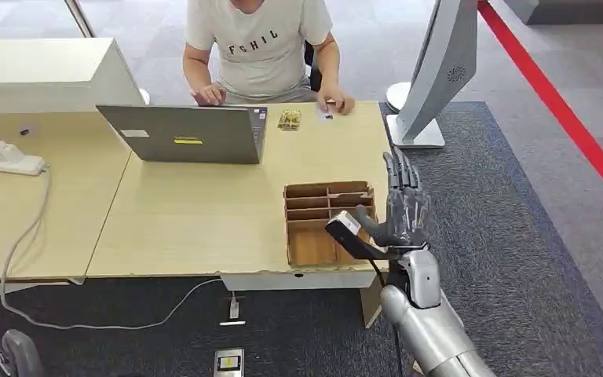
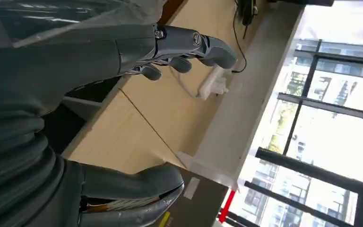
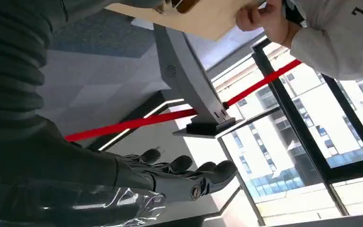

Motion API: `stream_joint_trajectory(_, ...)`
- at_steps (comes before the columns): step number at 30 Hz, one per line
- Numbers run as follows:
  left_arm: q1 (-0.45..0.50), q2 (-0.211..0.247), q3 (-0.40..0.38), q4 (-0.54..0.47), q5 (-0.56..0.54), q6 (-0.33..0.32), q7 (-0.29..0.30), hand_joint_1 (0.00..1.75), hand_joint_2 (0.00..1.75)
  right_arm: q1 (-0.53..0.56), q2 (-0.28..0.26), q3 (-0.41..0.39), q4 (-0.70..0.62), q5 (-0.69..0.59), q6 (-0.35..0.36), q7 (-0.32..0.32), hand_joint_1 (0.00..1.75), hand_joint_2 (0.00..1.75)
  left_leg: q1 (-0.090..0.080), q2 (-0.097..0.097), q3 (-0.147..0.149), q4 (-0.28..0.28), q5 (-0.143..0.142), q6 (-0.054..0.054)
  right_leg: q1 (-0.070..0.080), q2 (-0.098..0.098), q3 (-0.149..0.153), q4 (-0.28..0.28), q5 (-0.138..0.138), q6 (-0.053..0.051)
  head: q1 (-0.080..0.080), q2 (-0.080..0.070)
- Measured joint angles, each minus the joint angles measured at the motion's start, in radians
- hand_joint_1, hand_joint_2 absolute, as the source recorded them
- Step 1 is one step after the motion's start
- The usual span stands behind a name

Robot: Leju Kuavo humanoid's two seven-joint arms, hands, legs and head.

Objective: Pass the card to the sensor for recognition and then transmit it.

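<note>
My right hand (image 1: 404, 212) is raised at the table's right edge, just right of a brown compartment box (image 1: 308, 212). Its fingers (image 3: 184, 172) point up and are spread, the thumb reaches left over the box, and nothing is in it. My left hand (image 1: 4, 355) hangs low at the bottom left, below the table, its fingers (image 2: 184, 47) loosely extended and its thumb (image 2: 137, 182) apart, holding nothing. A white slanted stand (image 1: 436, 71), possibly the sensor, rises on the carpet beyond the table's right end. A small dark item (image 1: 327, 115), possibly the card, lies by a person's hand.
A person (image 1: 259, 47) sits at the far side of the wooden table (image 1: 188, 212) behind an open grey laptop (image 1: 184, 133). A small gold packet (image 1: 288, 119) lies near it. A white power strip (image 1: 4, 161) and its cable run along the left. A red line (image 1: 565, 110) crosses the floor.
</note>
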Motion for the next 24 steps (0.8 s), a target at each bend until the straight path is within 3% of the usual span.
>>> stream_joint_trajectory(11, -0.006, -0.002, 0.062, -0.02, 0.018, -0.056, 0.0, 0.0, 1.75, -0.007, -0.017, 0.012, 0.014, 0.019, 0.015, 0.015, 0.0, 1.75, 0.0, 0.0, 0.0, 0.0, 0.0, 0.0, 0.0, 0.0, 0.001, 0.0, 0.0, 0.0, 0.0, 0.0)
stream_joint_trajectory(24, -0.007, -0.005, 0.079, -0.021, 0.019, -0.061, 0.0, 0.0, 1.75, -0.02, -0.011, 0.026, 0.041, 0.029, 0.025, 0.008, 0.0, 1.75, 0.0, 0.0, -0.001, 0.0, 0.0, 0.0, 0.0, 0.0, 0.0, 0.0, 0.0, 0.0, 0.0, 0.0)
